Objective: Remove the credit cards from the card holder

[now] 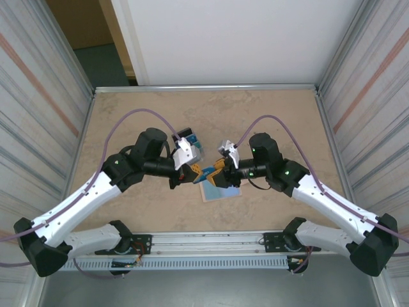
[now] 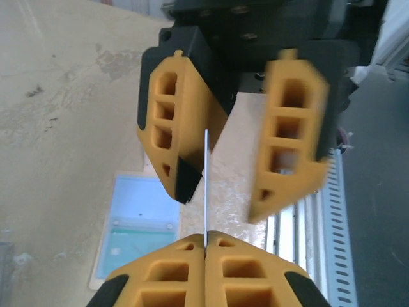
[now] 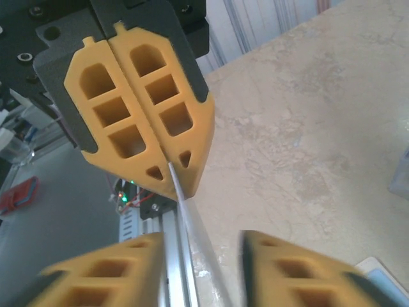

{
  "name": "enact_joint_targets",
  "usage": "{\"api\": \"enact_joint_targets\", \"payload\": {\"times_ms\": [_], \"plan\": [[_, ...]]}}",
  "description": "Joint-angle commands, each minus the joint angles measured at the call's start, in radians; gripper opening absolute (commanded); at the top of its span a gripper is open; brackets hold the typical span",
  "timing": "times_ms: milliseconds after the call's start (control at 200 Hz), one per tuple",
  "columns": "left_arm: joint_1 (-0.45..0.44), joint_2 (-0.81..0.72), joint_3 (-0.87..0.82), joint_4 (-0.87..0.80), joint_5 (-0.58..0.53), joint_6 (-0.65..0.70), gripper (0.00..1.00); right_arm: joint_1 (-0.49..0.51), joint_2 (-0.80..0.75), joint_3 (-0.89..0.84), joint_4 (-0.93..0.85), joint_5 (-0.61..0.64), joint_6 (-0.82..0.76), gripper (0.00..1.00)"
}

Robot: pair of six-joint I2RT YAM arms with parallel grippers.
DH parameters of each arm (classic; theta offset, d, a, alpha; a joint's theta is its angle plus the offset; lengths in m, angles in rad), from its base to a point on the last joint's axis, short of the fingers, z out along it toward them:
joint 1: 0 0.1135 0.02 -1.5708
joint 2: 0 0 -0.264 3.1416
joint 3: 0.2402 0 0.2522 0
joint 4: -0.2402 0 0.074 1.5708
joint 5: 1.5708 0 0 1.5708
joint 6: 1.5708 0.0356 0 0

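Right over the middle of the table (image 1: pixel 128 115), the two arms meet nose to nose. The left gripper (image 1: pixel 193 174) has its yellow jaws pressed tight together, and a credit card (image 1: pixel 208 177) is pinched between them. From above, the card shows as a small blue and teal bit between the two grippers, up off the table.

On the left wrist camera the left gripper (image 2: pixel 206 242) is at the bottom, squeezed shut. The credit card (image 2: pixel 206 185) sticks straight out of it like a thin line, because we see it from its edge. I cannot tell if it is one card or more than one.

The right gripper (image 1: pixel 216 173) faces the left one. Its jaws stand apart, about half way open, with the card's far end reaching in between them. On the left wrist camera the card sits right next to one jaw of the right gripper (image 2: pixel 223 203), and the other jaw is well away from it. I cannot tell if that near jaw touches the card. The right wrist camera shows the same thing from the other side – the card (image 3: pixel 192 224) runs from the shut left gripper (image 3: pixel 171 169) down between the open right gripper's (image 3: pixel 201 238) blurry jaws.

The card holder (image 1: pixel 223 190) lies flat and open on the table, just under the grippers, on the right arm's side. Its pale blue inside faces up (image 2: pixel 137 220) – no gripper is touching it.
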Motion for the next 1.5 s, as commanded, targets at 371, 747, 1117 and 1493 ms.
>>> {"api": "enact_joint_targets", "payload": {"times_ms": [371,747,1117,1493], "plan": [[0.185,0.021,-0.066,0.153,-0.250,0.120,0.00,-0.150,-0.198,-0.021,0.004,0.240,0.137,0.99],[0.356,0.261,-0.019,0.308,-0.194,0.257,0.00,-0.214,-0.180,-0.045,-0.009,0.391,0.250,0.99],[0.377,0.470,0.064,0.348,-0.177,0.309,0.00,-0.214,-0.168,-0.067,-0.048,0.540,0.299,0.99],[0.388,0.598,0.122,0.331,-0.187,0.314,0.00,-0.214,-0.209,-0.105,-0.069,0.652,0.324,0.99]]}}
